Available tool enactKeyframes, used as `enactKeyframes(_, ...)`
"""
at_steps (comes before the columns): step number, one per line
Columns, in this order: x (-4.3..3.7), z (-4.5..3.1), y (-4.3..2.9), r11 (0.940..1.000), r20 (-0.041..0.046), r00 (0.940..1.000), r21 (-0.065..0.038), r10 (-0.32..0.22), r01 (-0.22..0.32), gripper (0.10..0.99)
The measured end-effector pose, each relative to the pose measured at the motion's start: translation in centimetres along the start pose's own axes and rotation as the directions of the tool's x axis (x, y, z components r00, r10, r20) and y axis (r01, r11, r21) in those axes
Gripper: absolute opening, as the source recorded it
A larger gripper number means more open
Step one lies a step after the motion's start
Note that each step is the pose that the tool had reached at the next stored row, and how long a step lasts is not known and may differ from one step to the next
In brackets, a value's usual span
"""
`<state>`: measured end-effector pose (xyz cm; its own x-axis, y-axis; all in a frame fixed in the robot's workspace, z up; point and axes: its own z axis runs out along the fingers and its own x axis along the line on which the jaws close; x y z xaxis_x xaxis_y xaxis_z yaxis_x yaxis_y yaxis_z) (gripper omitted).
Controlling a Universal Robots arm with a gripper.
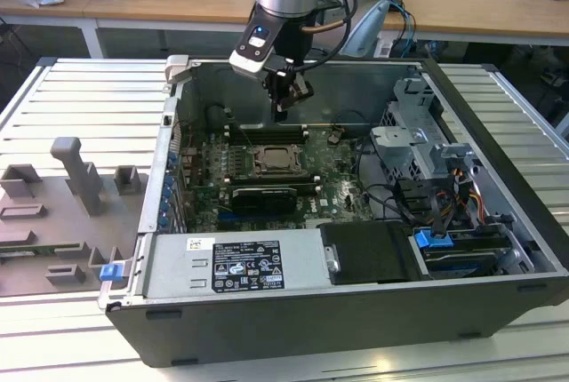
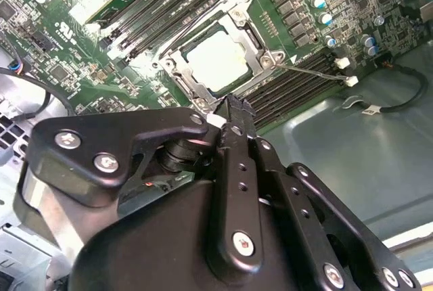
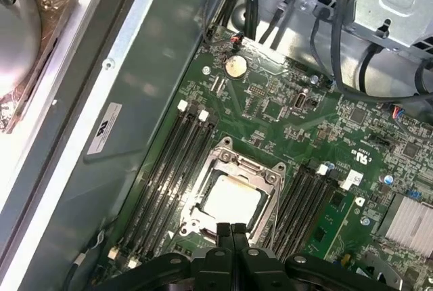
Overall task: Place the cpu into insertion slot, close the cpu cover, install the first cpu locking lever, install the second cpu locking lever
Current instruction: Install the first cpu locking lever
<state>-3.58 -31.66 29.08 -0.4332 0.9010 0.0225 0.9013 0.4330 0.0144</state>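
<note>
The cpu (image 3: pixel 230 202) lies flat in the insertion slot (image 2: pixel 177 74) on the motherboard, its pale metal top showing through the window of the cpu cover (image 3: pixel 226 158). The silvery cover frame lies down flat around the chip. A thin wire lever (image 2: pixel 196 26) runs along one side of the socket, and another thin rod (image 2: pixel 304 71) sticks out from the opposite side. My gripper (image 3: pixel 232 231) hangs shut and holds nothing, a little above the socket's edge. In the exterior view the gripper (image 1: pixel 281 114) hovers over the socket (image 1: pixel 278 162), towards the case's rear wall.
Long black memory slots (image 3: pixel 169 162) flank the socket on both sides. A black expansion card (image 1: pixel 262 197), the power supply (image 1: pixel 236 262), the drive cage (image 1: pixel 418 142) and loose cables (image 1: pixel 391 195) crowd the case. A grey fixture (image 1: pixel 80 178) stands on the exterior view's left.
</note>
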Motion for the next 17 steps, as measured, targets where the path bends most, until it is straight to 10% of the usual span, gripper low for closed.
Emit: enactKeyframes(17,0.00,0.00,0.00,0.9944,-0.0016,0.9944,0.002,-0.106,0.106,0.106)
